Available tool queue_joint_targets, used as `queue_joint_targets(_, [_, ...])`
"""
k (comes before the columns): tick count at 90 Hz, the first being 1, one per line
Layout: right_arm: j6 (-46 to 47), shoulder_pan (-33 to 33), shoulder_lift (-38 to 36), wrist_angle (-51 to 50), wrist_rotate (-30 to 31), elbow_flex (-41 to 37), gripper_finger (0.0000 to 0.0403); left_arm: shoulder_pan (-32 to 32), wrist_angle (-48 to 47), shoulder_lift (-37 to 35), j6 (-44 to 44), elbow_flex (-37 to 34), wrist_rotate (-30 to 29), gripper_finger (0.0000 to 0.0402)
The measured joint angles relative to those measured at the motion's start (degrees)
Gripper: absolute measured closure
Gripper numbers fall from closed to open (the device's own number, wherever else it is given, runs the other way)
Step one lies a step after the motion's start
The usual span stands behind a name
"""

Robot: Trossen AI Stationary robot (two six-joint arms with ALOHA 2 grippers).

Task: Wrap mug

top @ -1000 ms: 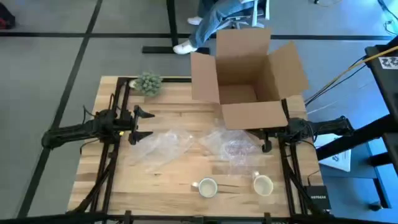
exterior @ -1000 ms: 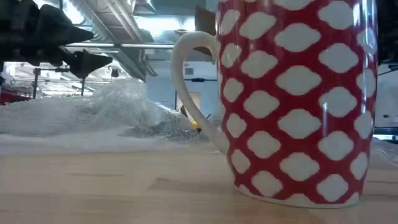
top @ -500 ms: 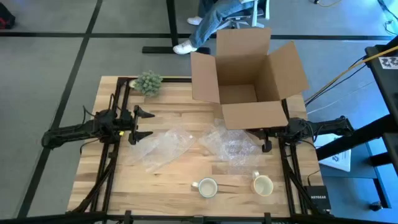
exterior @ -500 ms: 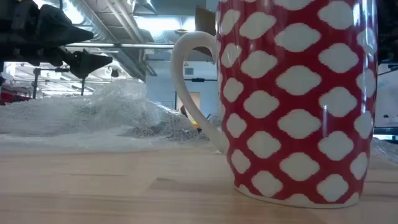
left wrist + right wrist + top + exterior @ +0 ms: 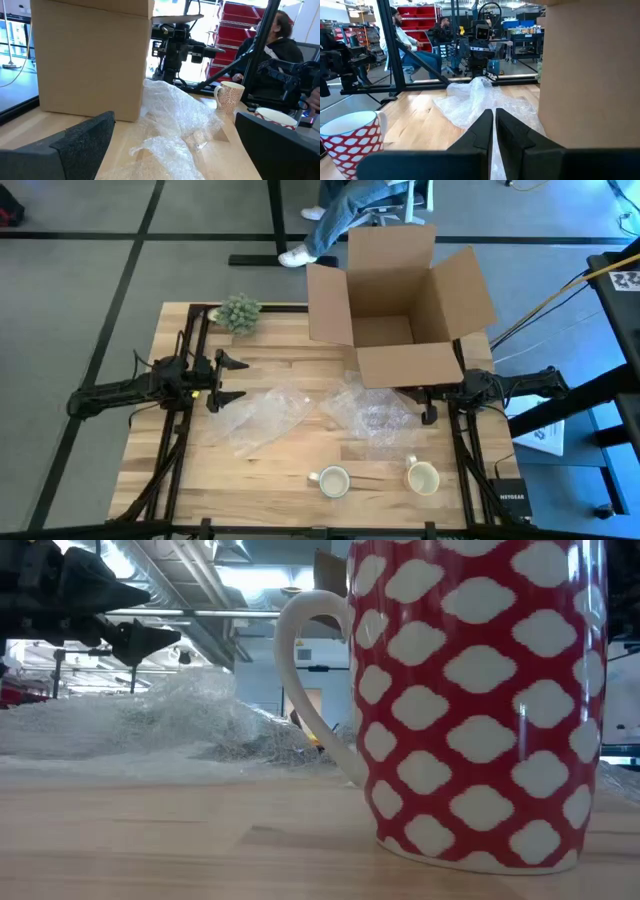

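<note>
Two red mugs with white spots stand upright near the table's front edge, one (image 5: 332, 480) left of the other (image 5: 423, 477); one of them (image 5: 470, 700) fills the low view. Two crumpled sheets of clear bubble wrap lie on the table's middle, a left one (image 5: 260, 418) and a right one (image 5: 370, 415). My left gripper (image 5: 238, 380) hovers open at the left sheet's far left end, holding nothing. My right gripper (image 5: 427, 405) is shut and empty, just right of the right sheet, beside the box.
An open cardboard box (image 5: 400, 310) stands at the table's far right, its flaps spread. A small green plant (image 5: 238, 312) sits at the far left corner. People sit in the room beyond the table (image 5: 402, 37). Bare wood lies between the wrap and the mugs.
</note>
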Motion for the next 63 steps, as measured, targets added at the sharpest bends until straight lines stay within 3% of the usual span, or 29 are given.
queue_joint_targets(22, [0.02, 0.01, 0.00, 0.59, 0.00, 0.00, 0.0395, 0.00, 0.00, 0.00, 0.02, 0.01, -0.01, 0.0002])
queue_joint_targets(48, [6.54, 0.02, -0.02, 15.31, 1.99, 0.00, 0.0395, 0.02, 0.00, 0.02, 0.01, 0.02, 0.01, 0.0002])
queue_joint_targets(63, [7.46, 0.01, -0.02, 17.73, 2.02, 0.00, 0.0395, 0.01, 0.00, 0.01, 0.01, 0.02, -0.01, 0.0002])
